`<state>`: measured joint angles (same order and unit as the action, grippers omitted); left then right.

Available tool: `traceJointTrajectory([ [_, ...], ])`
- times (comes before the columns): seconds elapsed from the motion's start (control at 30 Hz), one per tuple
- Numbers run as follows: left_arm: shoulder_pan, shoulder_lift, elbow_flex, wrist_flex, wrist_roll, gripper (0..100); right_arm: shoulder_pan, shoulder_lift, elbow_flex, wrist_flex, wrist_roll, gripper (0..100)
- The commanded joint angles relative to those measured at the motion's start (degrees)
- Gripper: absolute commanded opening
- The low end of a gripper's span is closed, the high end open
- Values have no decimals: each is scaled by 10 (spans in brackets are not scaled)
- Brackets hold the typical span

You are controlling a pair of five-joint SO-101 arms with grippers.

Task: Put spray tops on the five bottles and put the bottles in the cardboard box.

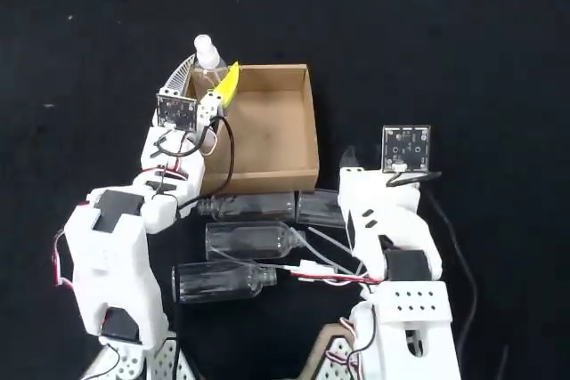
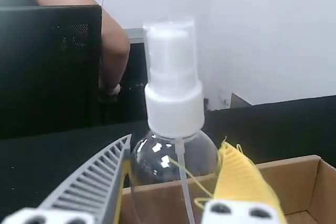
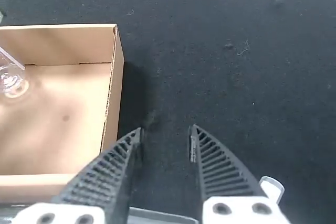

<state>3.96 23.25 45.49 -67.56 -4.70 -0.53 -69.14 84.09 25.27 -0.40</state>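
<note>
The left gripper (image 1: 207,76) sits in the upper left of the high view, at the far left corner of the cardboard box (image 1: 307,122). Its grey and yellow fingers pinch the clear body of an upright bottle (image 1: 210,61), which wears a white spray top (image 2: 173,93). Whether its base touches the box floor cannot be told.

The right gripper (image 3: 165,132) hangs over the black surface (image 1: 463,60) just right of the box, fingers spread with nothing between them.

Below the box, in the lower centre, three uncapped bottles lie on their sides in a stack of rows: the top bottle (image 1: 245,207), the middle bottle (image 1: 254,239) and the bottom bottle (image 1: 221,280). A fourth bottle (image 1: 319,207) lies beside the top one, partly hidden by the right arm. A loose spray top (image 1: 312,269) with its thin tube rests between the bottom bottle and that arm.
</note>
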Motion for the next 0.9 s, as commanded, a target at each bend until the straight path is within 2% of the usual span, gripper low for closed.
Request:
traceJointTrajectory([
  [0.0, -7, -3, -28, -11, 5, 30, 9, -11, -1, -17, 2, 127],
  [0.87, -15, 15, -35, -11, 2, 30, 9, -11, 2, -18, 2, 127],
])
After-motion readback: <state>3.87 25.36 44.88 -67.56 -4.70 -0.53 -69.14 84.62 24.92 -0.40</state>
